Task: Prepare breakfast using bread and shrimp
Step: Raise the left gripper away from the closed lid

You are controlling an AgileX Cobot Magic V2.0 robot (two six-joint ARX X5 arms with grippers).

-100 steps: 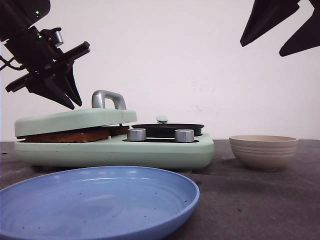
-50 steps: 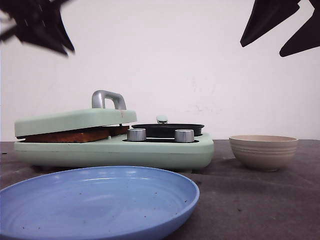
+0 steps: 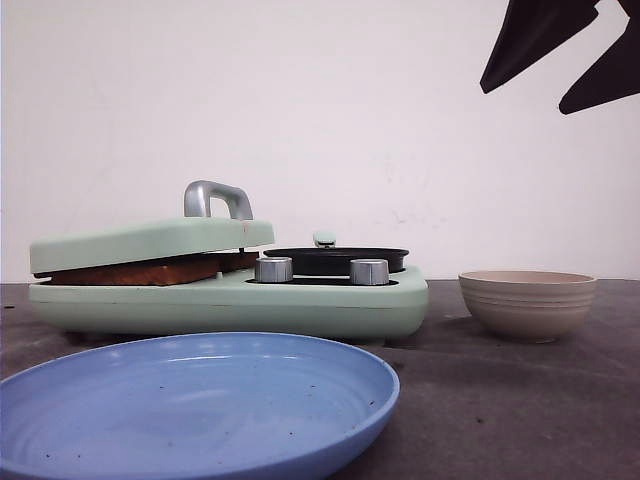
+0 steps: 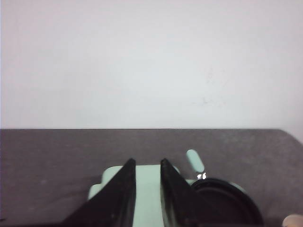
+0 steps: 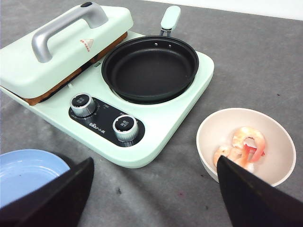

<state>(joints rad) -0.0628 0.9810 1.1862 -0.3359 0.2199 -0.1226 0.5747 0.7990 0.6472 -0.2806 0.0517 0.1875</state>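
The right gripper (image 5: 151, 198) hangs high with its black wedge fingers (image 3: 535, 40) spread wide and empty. The left gripper (image 4: 147, 198) has its fingers a narrow gap apart, holding nothing, above the mint cooker (image 5: 180, 109). The bread (image 3: 140, 271), brown-crusted, lies flat under the cooker's closed smooth lid (image 5: 57, 52) with a grey metal handle (image 3: 215, 197). Beside the lid sits a round black pan (image 5: 150, 68), bare. Two ridged knobs (image 5: 125, 126) front the cooker. A beige ribbed bowl (image 5: 208, 142) near the cooker's right holds pink shrimp (image 5: 241, 146). A glossy blue plate (image 3: 190, 400) sits nearest on the dark matte table (image 3: 520, 400).
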